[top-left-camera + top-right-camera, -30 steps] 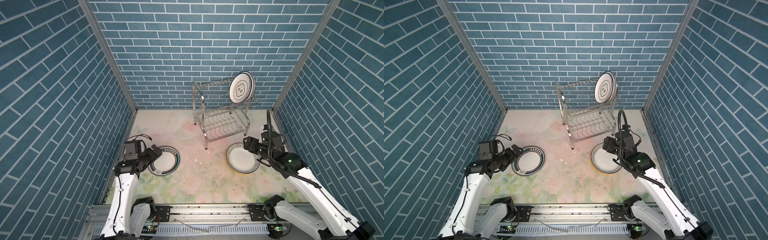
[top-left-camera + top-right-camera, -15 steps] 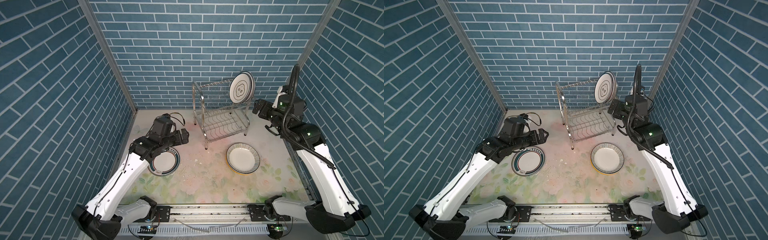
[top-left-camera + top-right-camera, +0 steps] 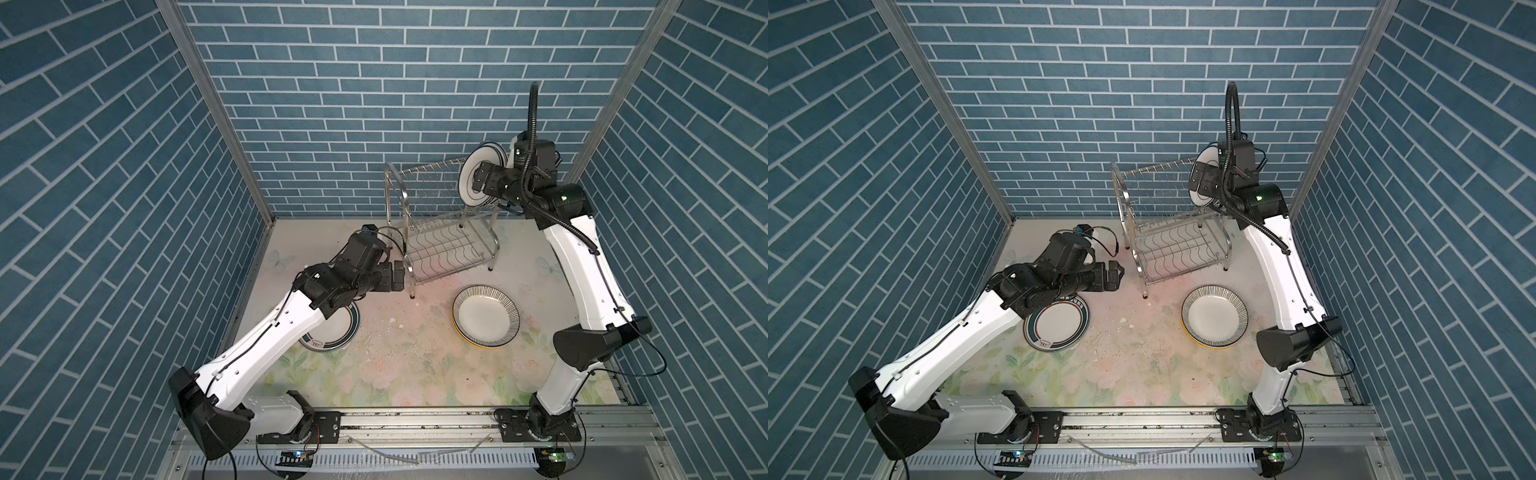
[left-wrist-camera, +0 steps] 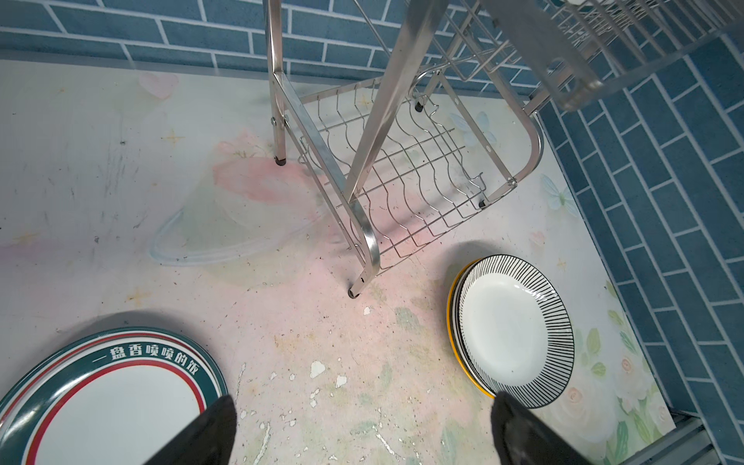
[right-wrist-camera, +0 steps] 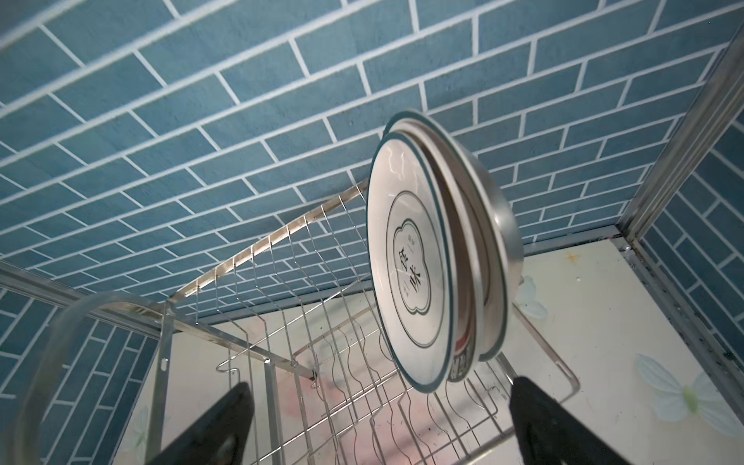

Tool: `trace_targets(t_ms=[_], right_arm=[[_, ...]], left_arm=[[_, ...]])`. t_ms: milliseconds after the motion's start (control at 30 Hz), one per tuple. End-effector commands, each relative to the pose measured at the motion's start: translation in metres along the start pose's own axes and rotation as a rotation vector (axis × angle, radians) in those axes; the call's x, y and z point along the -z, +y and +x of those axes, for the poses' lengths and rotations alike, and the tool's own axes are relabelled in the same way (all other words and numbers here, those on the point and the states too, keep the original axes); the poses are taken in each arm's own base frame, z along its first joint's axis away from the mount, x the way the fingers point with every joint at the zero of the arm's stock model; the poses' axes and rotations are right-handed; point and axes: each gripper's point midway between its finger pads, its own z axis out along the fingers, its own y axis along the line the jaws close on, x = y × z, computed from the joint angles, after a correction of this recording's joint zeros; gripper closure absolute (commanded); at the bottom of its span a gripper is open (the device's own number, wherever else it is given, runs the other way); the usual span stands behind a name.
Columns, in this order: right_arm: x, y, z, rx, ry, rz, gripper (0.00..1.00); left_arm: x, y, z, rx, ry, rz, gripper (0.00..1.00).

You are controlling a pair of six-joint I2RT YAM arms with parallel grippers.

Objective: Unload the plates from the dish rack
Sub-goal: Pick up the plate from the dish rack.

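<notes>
Plates (image 5: 414, 282) stand upright in the dish rack (image 3: 436, 249); right gripper (image 3: 478, 182) gapes just before them, left gripper (image 3: 398, 277) spread wide beside the rack.

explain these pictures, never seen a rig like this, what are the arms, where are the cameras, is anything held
Two white robot arms stand at the front of a table, each ending in a two-fingered gripper. Two pictures look down on the whole scene from above. The other two come from cameras on the wrists, so black fingertips show at their edge. On the table stands a dish rack with a few plates on edge in its upper tier. Lying flat are a green-banded plate and a black-striped plate. The left gripper hovers open near the rack's front leg; the right gripper, open, faces the standing plates. Nothing is held.
</notes>
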Motion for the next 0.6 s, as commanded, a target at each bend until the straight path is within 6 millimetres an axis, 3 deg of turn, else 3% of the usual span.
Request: trace_targets(t_ms=[0,567], right_arm=[[0.007,0.004,-0.007,-0.035,0.0,-0.027,0.01],[-0.02,0.008,0.002,-0.074,0.028,-0.047,0.01]], left_arm=[[0.007,0.003,-0.001,-0.011,-0.033,0.001,0.01],[0.014,0.007,-0.002,-0.005,-0.051,0.013,0.01]])
